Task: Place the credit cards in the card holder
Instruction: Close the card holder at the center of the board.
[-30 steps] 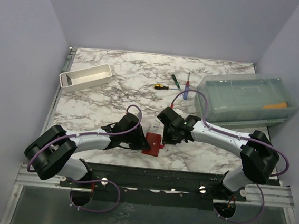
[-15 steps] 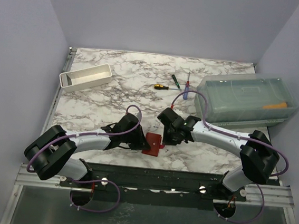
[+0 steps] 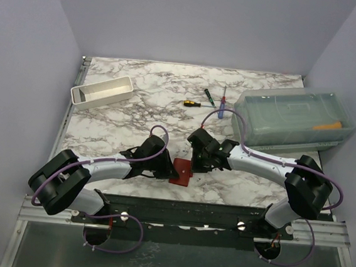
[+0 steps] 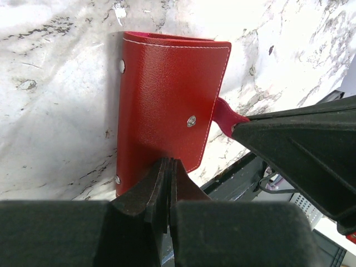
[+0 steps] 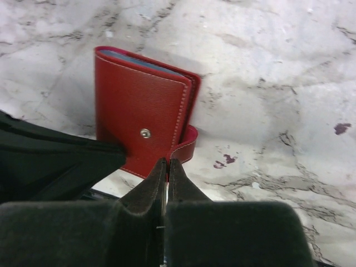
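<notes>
Pressing down: left gripper (image 4: 168,162) on wallet (image 4: 167,89)
Right gripper (image 5: 167,162): fingers together, at strap (image 5: 187,146)
Wallet: one, 6 o'clock
Cards (image 5: 142,62): one, blue

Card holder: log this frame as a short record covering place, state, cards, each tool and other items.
object: card holder, red
place: on the marble table near its front edge, between the two arms
state: folded, snap showing
cards: blue card, edge showing inside the fold; no other card seen
left: left tool shut, pressing down on the holder's edge
right: right tool shut on its strap tab
other: white tray, clear box, screwdrivers
</notes>
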Motion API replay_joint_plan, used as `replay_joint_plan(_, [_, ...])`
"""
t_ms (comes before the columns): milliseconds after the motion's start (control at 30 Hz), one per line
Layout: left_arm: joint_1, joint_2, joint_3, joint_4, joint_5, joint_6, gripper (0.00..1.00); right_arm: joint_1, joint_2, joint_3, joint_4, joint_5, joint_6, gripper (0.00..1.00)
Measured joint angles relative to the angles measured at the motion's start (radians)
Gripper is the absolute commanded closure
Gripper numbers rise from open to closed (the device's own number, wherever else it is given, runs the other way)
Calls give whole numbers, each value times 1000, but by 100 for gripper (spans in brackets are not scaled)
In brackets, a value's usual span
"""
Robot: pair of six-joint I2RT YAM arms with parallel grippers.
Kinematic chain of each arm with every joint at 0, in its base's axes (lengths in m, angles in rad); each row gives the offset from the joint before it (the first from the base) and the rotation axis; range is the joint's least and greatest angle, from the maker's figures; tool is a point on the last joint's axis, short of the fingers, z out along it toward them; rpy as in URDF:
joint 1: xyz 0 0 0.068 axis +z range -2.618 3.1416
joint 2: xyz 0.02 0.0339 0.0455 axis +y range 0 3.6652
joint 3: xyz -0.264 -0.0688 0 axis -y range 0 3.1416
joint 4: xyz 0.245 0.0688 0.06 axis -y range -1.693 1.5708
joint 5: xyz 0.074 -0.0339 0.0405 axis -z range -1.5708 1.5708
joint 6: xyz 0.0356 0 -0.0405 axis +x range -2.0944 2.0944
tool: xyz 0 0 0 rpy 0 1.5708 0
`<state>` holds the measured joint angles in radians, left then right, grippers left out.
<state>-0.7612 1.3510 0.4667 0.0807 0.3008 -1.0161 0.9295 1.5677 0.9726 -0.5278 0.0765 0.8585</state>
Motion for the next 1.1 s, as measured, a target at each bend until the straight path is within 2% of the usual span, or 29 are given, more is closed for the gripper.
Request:
replay_joint_plan(267, [0,-3,-2,-1,0,0,94,0,71,29,67,-55,-45,100])
replay_joint_plan(733, [0,-9,-5,-4,0,0,95,0,145,87,43,-70,-60,100])
replay_joint_plan(800, [0,-9,-5,-4,0,0,95,0,150,92,36,-70,-60,96])
replay_joint_plan(900, [0,-9,-5,-4,0,0,95,0,154,98,31,-70,-59,86])
replay_joint_plan(1100, [0,-9,-5,-4,0,0,95,0,152,97,39,-71,-51,82])
